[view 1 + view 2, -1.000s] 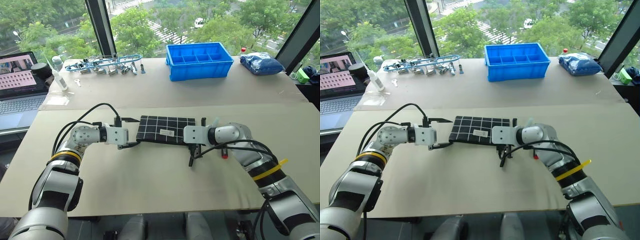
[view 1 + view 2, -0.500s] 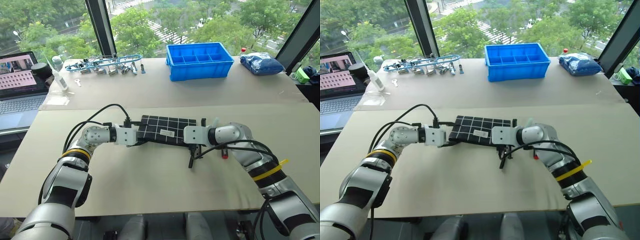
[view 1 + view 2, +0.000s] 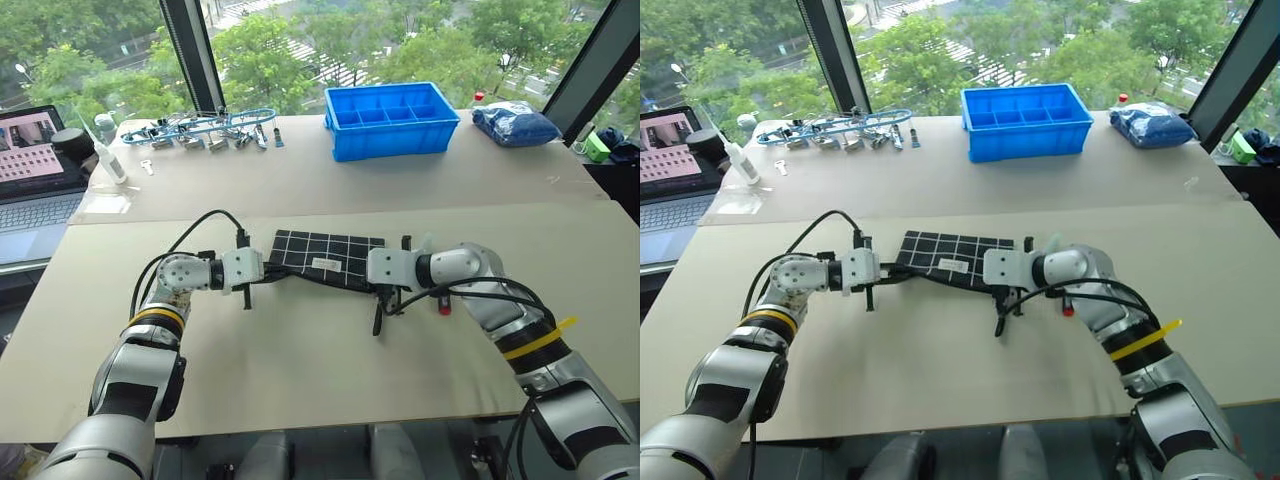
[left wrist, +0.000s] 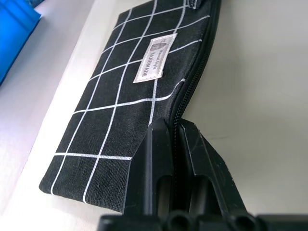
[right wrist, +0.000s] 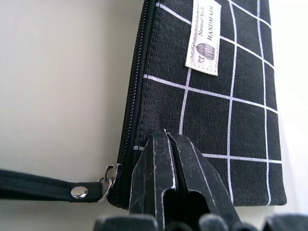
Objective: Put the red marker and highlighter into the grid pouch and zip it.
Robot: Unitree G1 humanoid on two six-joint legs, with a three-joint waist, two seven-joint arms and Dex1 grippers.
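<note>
The grid pouch (image 3: pixel 325 258) lies flat in the middle of the table, label (image 4: pixel 154 58) up. My left gripper (image 4: pixel 174 126) is shut on the zipper edge at the pouch's left end (image 3: pixel 268 274). My right gripper (image 5: pixel 166 135) is shut on the pouch's right end (image 3: pixel 380 284). The zipper slider (image 5: pixel 110 173) sits by that corner, and the black pull strap (image 3: pixel 378 316) trails toward me. A bit of the red marker (image 3: pixel 444 310) shows under my right forearm. The highlighter's pale green tip (image 3: pixel 426 243) peeks out behind my right wrist.
A blue compartment bin (image 3: pixel 395 120) stands at the back centre, a blue bag (image 3: pixel 515 122) at the back right. Metal tools with blue cord (image 3: pixel 205 128), a white bottle (image 3: pixel 108 155) and a laptop (image 3: pixel 35 170) are at the back left.
My left gripper, wide open a second ago, rolled over and shut on the pouch's left end. The right gripper kept its hold.
</note>
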